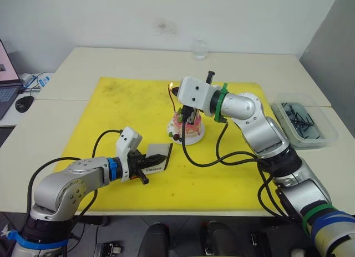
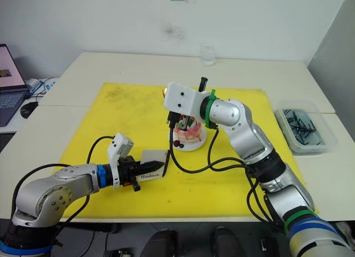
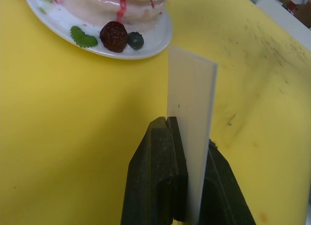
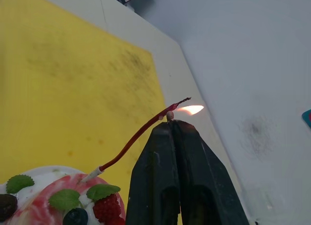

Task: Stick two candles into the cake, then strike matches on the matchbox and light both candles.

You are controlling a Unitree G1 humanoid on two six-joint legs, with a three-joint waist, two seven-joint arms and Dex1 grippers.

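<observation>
Right wrist view: the right gripper (image 4: 171, 119) is closed with its two black fingers pressed together, pinching a match (image 4: 169, 116) whose pale stub barely sticks out past the tips. A small orange-white flame (image 4: 191, 109) burns at that stub, right beside the dark, charred tip of a candle (image 4: 141, 133). The candle is a thin, wavy red stick with a whitish foot, leaning out of the cake (image 4: 53, 200) at a slant. The cake is round and pink with red streaks, topped with a strawberry, green leaves and dark berries.

From the head cameras, the cake sits on a small white plate (image 1: 195, 136) near the middle of the yellow mat (image 1: 111, 112), with the right gripper hovering just over it.

The left gripper (image 1: 148, 164) is clamped on the matchbox (image 1: 157, 158), a flat white box with black "Handmade" lettering, held on edge close to the mat, near the plate on the robot's side. A clear tray (image 1: 304, 121) of dark sticks rests on the table at the right, off the mat.
</observation>
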